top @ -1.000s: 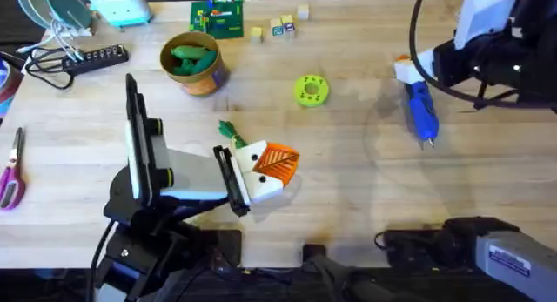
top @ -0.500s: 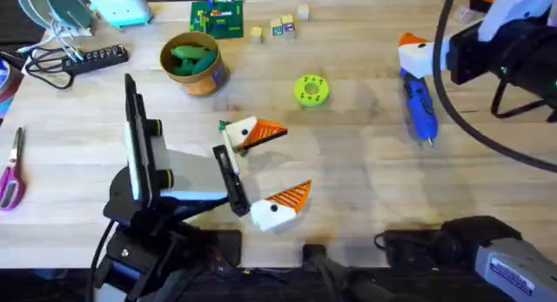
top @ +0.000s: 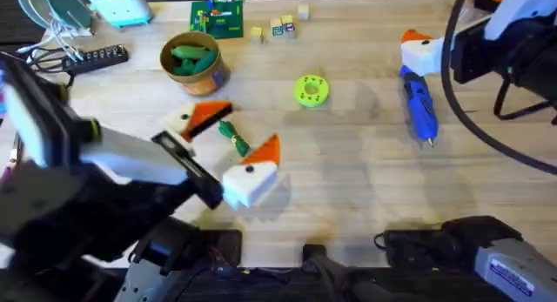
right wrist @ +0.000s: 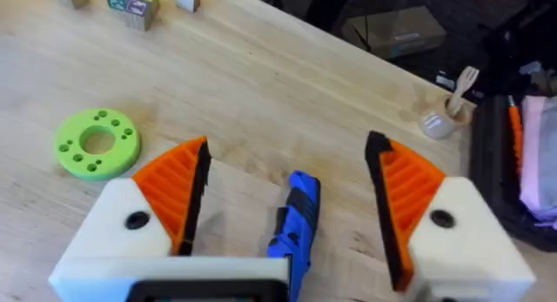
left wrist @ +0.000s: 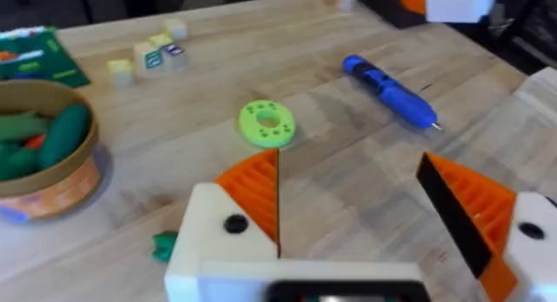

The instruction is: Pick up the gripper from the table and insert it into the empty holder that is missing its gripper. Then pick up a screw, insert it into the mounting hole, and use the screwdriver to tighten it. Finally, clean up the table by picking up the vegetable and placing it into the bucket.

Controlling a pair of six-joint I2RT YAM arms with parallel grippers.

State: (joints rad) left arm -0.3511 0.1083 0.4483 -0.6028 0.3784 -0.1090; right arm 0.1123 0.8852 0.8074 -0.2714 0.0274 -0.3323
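Beside the vegetable (top: 233, 137) near the table (top: 348, 180) centre with left gripper (top: 228, 142) spread, right gripper (top: 416, 51) released over the screwdriver (top: 419, 109); risked nudging either aside on closing.

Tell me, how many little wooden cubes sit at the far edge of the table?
4: one cube nearest the green board, two touching, and one farthest back. Others may be hidden.

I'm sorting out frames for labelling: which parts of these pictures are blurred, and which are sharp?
Overhead: the left arm at lower left is large and smeared; the blue screwdriver and green ring are sharp. Left wrist: the near tool is soft.
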